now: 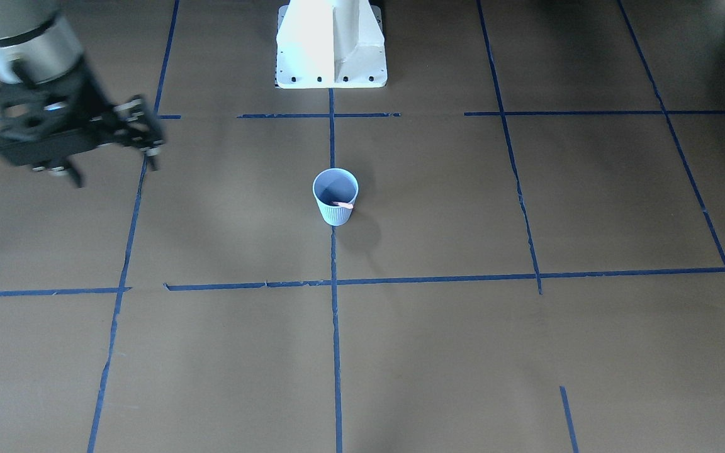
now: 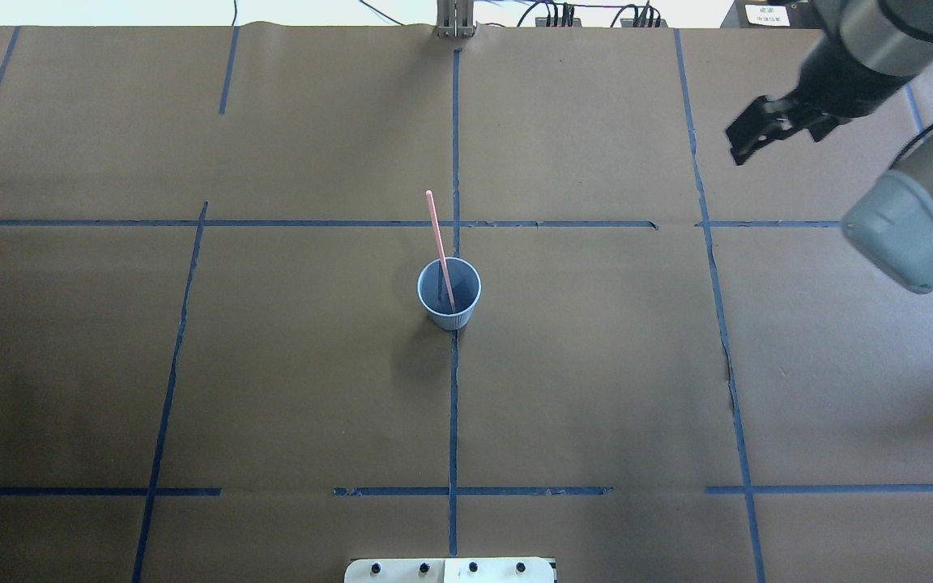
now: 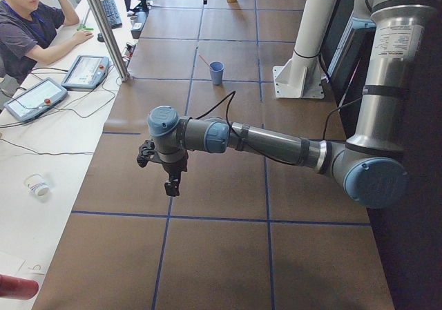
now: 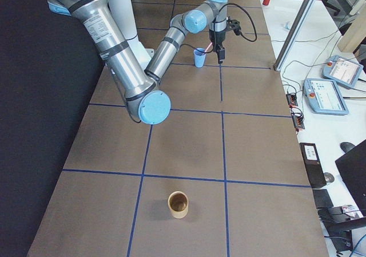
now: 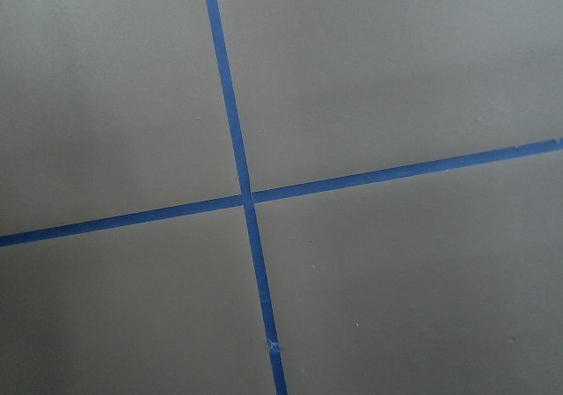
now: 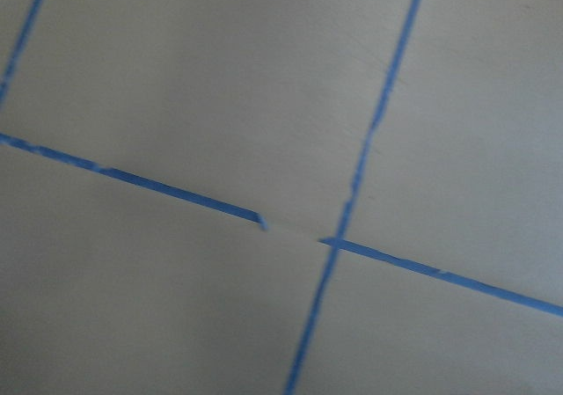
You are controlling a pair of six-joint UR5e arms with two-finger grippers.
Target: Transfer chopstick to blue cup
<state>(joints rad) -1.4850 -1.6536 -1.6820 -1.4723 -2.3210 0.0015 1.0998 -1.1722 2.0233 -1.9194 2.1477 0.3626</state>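
Observation:
The blue cup (image 2: 450,319) (image 1: 335,214) stands upright at the table's centre on a blue tape line. Inside it leans the pinkish chopstick (image 2: 439,241) (image 1: 343,204), its upper end sticking well out over the rim away from the robot pedestal. My right gripper (image 1: 114,171) (image 2: 774,136) hangs high above the table, well off to the cup's side, open and holding nothing. My left gripper (image 3: 169,181) shows only in the exterior left view, over bare table far from the cup (image 3: 217,72). It is open.
A brown cup (image 4: 178,204) stands near the table's end on my right side. The white robot pedestal (image 1: 331,50) sits behind the blue cup. A person (image 3: 27,27) sits at a side table with tablets (image 3: 84,72). Blue tape lines cross the brown tabletop.

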